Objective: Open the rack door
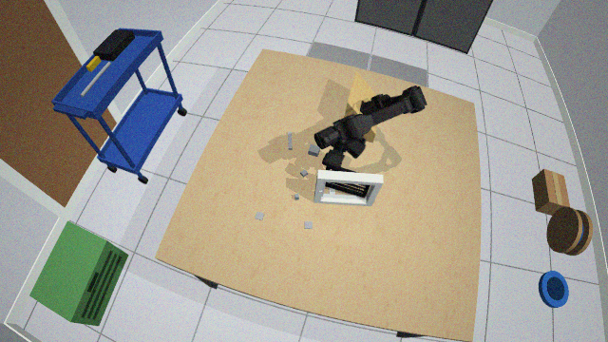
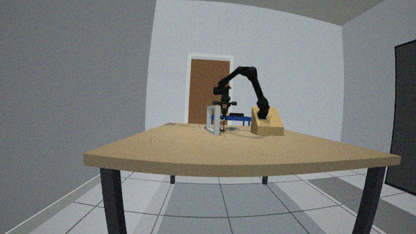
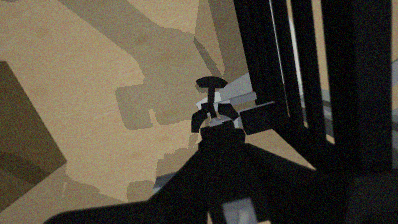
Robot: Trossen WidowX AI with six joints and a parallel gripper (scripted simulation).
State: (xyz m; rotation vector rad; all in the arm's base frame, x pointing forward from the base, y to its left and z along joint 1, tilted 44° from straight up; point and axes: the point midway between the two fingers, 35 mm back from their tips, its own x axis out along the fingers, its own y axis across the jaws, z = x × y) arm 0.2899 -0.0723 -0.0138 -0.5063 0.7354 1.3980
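Green box (image 1: 68, 273) on the floor, far left in the top view; blue cart (image 1: 142, 125) above it, a pale rod (image 1: 96, 78), yellow block (image 1: 93, 64) and black case (image 1: 114, 44) on its upper shelf; table (image 1: 228, 190) (image 2: 240, 146) next, with a thin grey strip (image 1: 290, 141) and small grey pieces (image 1: 259, 216) spread left of the frame and in front of it; a larger grey block (image 1: 313, 150) lies near the gripper (image 1: 334, 161) (image 2: 223, 118) (image 3: 215, 117); gripper points down beside the frame, fingers closed on the upright handle (image 3: 211, 91); black slatted door (image 1: 358, 190) (image 3: 345, 75) is ajar on the arm's side of the white frame (image 1: 349, 177) (image 2: 217, 120), exact angle can't tell; frame stands upright on the table; door bars are close beside the gripper, little room on that side; arm (image 1: 387, 113) (image 2: 259, 89) rises from the wedge stand (image 2: 271, 130), bends high at the elbow, then drops to a near-vertical wrist; dark cabinet (image 1: 444, 21) (image 2: 404, 117) beyond the table; far right on the floor, cardboard box (image 1: 551, 190), round brown item (image 1: 564, 230) close to it, blue ring (image 1: 543, 290) further along.
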